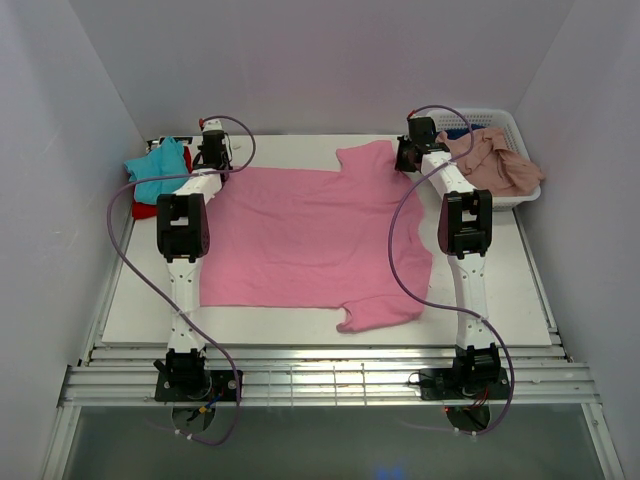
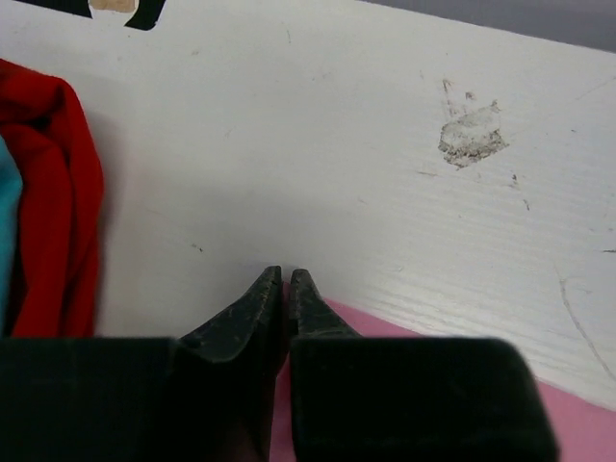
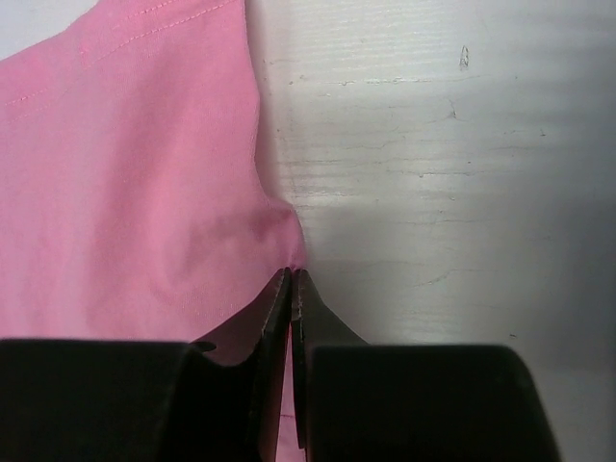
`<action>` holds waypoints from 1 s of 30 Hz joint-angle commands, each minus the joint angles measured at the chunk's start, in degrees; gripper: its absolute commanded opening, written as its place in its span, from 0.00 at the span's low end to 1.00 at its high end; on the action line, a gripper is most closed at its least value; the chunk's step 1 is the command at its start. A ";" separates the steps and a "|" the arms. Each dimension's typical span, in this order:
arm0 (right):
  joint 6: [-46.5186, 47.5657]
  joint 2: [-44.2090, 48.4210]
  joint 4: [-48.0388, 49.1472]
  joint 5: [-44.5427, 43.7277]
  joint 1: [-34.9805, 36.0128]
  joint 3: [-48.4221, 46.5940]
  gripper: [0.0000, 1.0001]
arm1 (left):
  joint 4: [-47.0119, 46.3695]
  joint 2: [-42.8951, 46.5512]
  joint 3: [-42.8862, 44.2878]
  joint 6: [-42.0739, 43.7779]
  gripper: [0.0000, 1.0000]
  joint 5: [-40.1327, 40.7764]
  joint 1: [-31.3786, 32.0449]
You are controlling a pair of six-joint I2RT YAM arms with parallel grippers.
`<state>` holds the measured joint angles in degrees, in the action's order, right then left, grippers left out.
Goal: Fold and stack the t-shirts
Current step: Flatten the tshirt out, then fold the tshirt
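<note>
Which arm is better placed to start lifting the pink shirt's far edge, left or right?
Right, probably. The right hand is shut on the pink t-shirt at its edge, cloth puckered at the tips. The left hand sits at the shirt's other far corner, but whether it grips cloth is unclear.

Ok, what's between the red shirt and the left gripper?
Only bare white table, shown in the left wrist view. The red shirt lies at the left, apart from the left gripper, whose tips sit at the edge of the pink shirt.
</note>
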<state>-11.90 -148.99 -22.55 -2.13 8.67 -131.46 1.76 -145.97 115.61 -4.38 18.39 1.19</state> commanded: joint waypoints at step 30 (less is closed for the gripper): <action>-1.72 24.35 11.91 5.65 -0.14 23.17 0.08 | -18.46 23.36 -24.20 -2.39 0.00 -3.53 -1.02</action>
<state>-14.15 -128.07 -13.02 3.05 8.64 -110.91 -15.59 -127.44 93.60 -6.57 16.62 0.54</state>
